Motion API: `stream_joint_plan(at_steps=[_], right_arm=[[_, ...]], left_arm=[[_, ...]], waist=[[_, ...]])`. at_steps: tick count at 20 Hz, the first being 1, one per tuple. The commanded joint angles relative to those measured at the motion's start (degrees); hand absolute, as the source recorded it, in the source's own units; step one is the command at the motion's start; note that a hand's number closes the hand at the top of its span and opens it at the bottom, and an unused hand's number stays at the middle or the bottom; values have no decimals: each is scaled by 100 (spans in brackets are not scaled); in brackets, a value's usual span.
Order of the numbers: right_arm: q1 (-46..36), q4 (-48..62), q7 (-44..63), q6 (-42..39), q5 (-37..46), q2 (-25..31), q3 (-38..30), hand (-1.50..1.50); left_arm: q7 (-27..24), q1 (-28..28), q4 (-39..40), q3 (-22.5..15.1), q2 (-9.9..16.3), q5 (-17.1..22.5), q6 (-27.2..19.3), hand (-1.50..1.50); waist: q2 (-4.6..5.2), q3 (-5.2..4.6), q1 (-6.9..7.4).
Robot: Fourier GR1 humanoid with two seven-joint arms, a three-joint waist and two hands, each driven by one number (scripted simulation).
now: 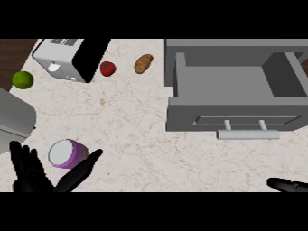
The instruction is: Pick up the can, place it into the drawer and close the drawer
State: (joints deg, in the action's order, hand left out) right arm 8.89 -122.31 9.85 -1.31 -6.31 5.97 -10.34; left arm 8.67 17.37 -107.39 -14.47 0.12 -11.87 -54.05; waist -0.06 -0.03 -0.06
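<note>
Head view only. Drawer (240, 88) stands pulled open, its grey tray bare inside and its handle (247, 133) on the front face toward the robot. Well to the left of the drawer and nearer the robot, the can (67, 154) stands upright on the counter (136, 135), its pale end facing up and its purple wall showing below that.

Left hand (33, 173) sits right at the can, spread wide: straight fingers just left of it, thumb reaching out on its right, nothing curled round it yet. Right hand (296, 185) shows only as dark fingers at the lower right, below the drawer, with another dark tip at the right edge; they look straight and hold nothing.

Beyond the drawer's left side lie a potato (143, 63) and a tomato (107, 68), then a toaster (69, 57) and a lime (23, 79) farther left.

By my judgement the can is stiff, light and smooth-walled, so standing upright it may tip or slip away if nudged. Best hold would be across the purple wall, thumb opposite fingers, near its middle rather than on the flat end.
</note>
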Motion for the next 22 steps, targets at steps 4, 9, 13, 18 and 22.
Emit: stream_joint_plan(at_steps=[4, 9, 13, 18, 22], right_arm=[[630, -374, -243, -139, 181, -306, 171, -150], [-81, -123, 275, -75, -49, 43, -245, -150], [91, -505, 489, -317, -476, 179, -545, -150], [-98, -414, 567, -206, -342, 136, -612, -150], [170, -825, 589, -328, -287, 16, -530, -150]], left_arm=[[-1358, 240, 759, 86, -11, 1276, -224, -150], [-2784, 408, 1458, 35, -12, 2432, -257, -150], [-3012, 88, 1924, 593, -12, 2895, 220, -150], [-3751, -456, 3142, 995, -12, 3521, 616, -150], [-4146, -685, 3590, 1128, -12, 3947, 794, -150]], waist=[[-5, 0, 4], [-3, -4, 40], [-2, 1, 5], [4, 0, 5], [1, 0, -6]])
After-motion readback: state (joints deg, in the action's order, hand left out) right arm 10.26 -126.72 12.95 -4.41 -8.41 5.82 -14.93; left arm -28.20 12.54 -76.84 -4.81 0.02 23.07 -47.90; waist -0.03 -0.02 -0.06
